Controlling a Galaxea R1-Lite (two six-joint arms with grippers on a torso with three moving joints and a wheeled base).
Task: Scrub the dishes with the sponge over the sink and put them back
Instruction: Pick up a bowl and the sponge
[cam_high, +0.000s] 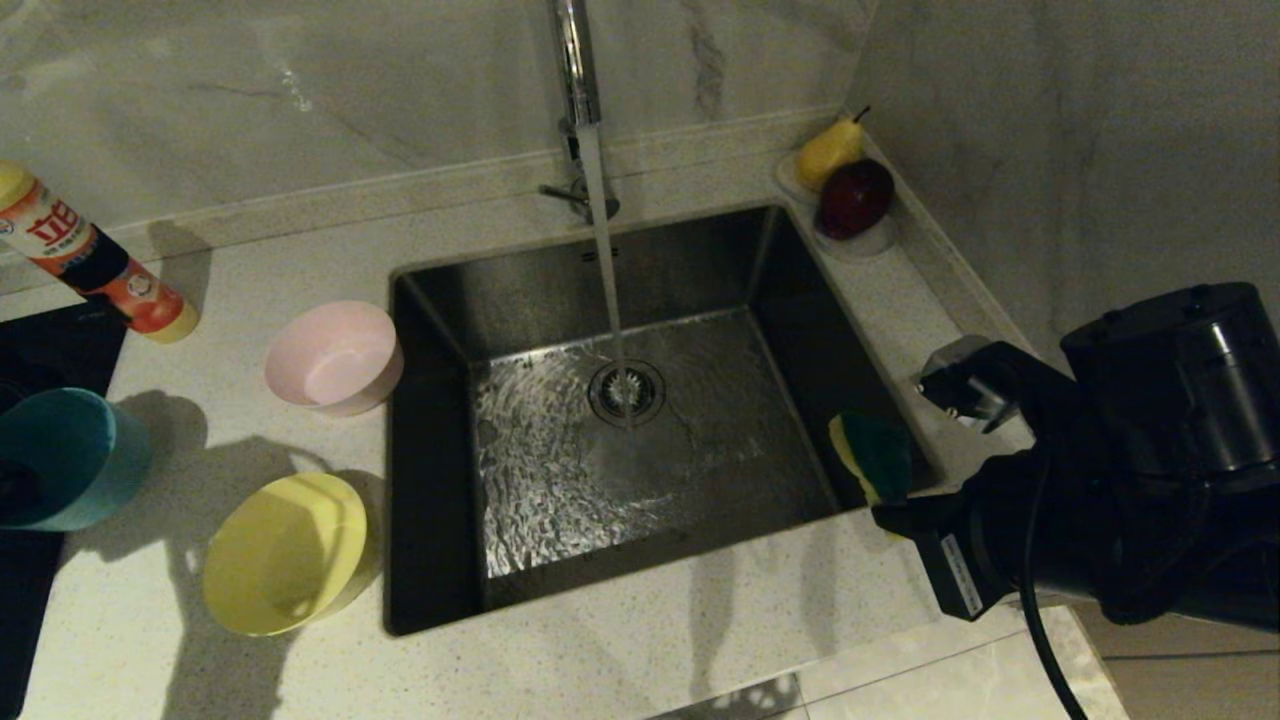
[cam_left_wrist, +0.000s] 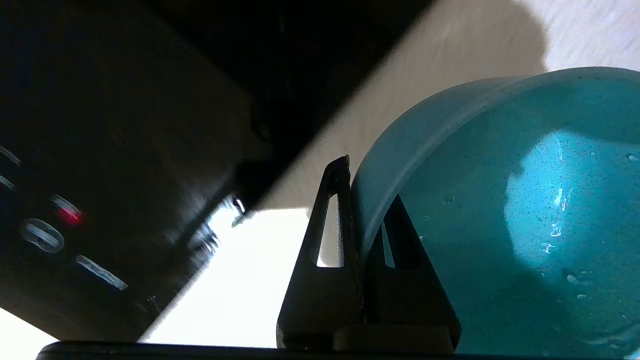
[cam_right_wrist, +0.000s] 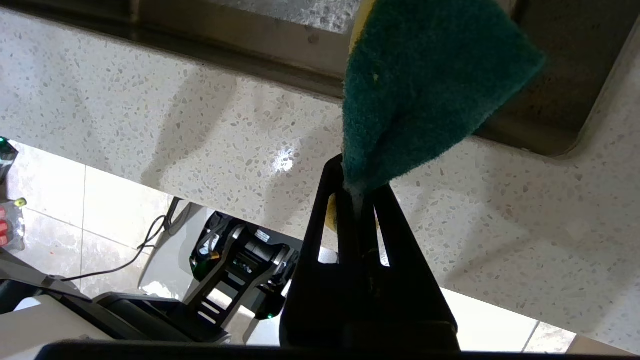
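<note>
The light blue bowl (cam_high: 62, 458) hangs tilted at the far left, over the counter's edge. My left gripper (cam_left_wrist: 362, 200) is shut on its rim (cam_left_wrist: 400, 145), one finger outside and one inside the wet bowl. The pink bowl (cam_high: 335, 357) and the yellow bowl (cam_high: 288, 553) stand upright on the counter left of the sink (cam_high: 520, 290). At the sink's front right corner my right gripper (cam_right_wrist: 357, 180) is shut on the sponge (cam_right_wrist: 425, 85), green side towards the camera. In the head view the sponge (cam_high: 872, 458) stands upright above that gripper (cam_high: 888, 508).
Water runs from the tall chrome tap (cam_high: 575, 60) onto the drain strainer (cam_high: 627, 392). A dish-soap bottle (cam_high: 95, 260) stands at the back left. A white saucer (cam_high: 868, 240) holds a pear and an apple in the back right corner. A black hob (cam_high: 45, 350) borders the counter's left.
</note>
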